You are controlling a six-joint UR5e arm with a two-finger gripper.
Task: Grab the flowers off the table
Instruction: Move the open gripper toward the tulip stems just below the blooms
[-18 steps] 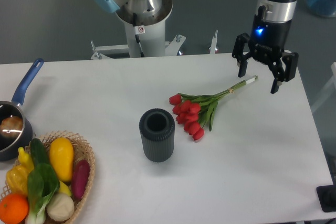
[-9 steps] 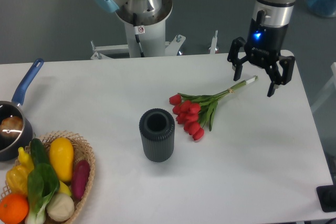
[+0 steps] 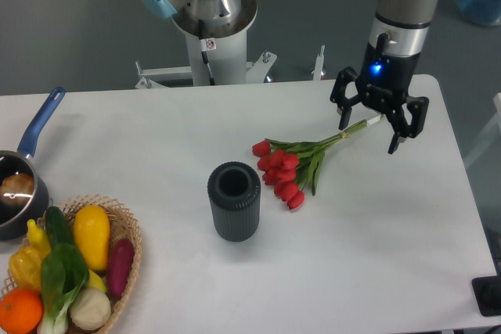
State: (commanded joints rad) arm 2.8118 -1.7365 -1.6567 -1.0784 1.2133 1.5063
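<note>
Arm reaching down from upper right, jaws spread wide, still high above stem end of the flowers [image 3: 293, 165], not gripping

Colours: tulips [image 3: 280, 171] red heads, green leaves, pale green stems. Table [image 3: 376, 256] plain white. Ribbed cup [image 3: 233, 201] dark grey. Gripper [image 3: 368, 132] black, blue light lit above it. Saucepan [image 3: 17, 190] dark, blue handle. Wicker basket [image 3: 129, 249] tan, holding yellow, green, purple, orange produce.
</note>
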